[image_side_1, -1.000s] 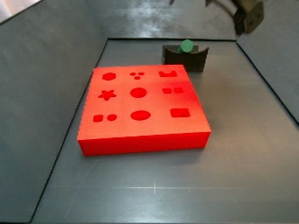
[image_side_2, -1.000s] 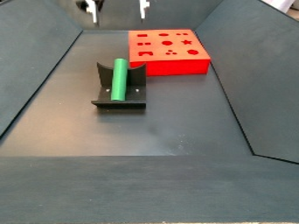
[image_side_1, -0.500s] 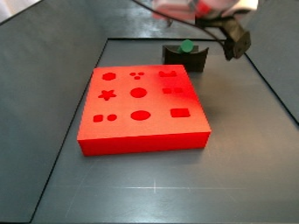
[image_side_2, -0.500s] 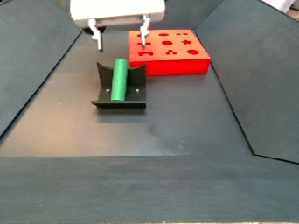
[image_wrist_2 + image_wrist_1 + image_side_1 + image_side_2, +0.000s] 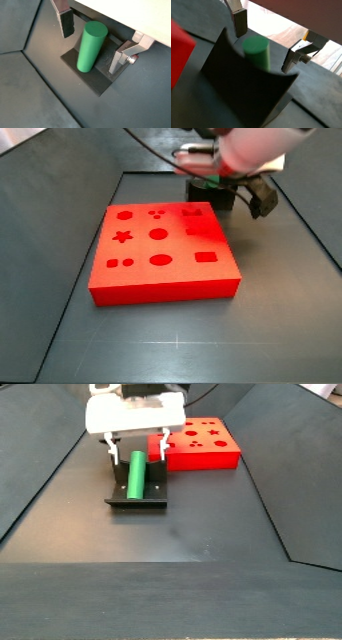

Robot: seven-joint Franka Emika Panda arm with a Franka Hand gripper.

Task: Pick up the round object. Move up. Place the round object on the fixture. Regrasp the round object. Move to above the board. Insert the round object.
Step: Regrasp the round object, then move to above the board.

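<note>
The round object [image 5: 135, 474] is a green peg lying along the curved notch of the dark fixture [image 5: 138, 503]. My gripper [image 5: 136, 450] is open and low over the peg's far end, one finger on each side, not touching it. Both wrist views show the peg [image 5: 90, 47] [image 5: 258, 51] in the gap between the silver fingers [image 5: 66, 22] [image 5: 291, 59], resting on the fixture [image 5: 100, 83] [image 5: 241, 90]. The red board [image 5: 201, 444] [image 5: 160, 248] with shaped holes lies beside the fixture. In a side view my gripper [image 5: 227, 200] and arm cover the peg.
Dark sloping walls [image 5: 47, 479] [image 5: 54, 188] enclose the grey floor [image 5: 187, 534]. The board's near corner [image 5: 179, 42] shows close to the fixture in a wrist view.
My gripper has come down from high above the fixture until its open fingers flank the green peg. The peg, fixture and board have stayed put.
</note>
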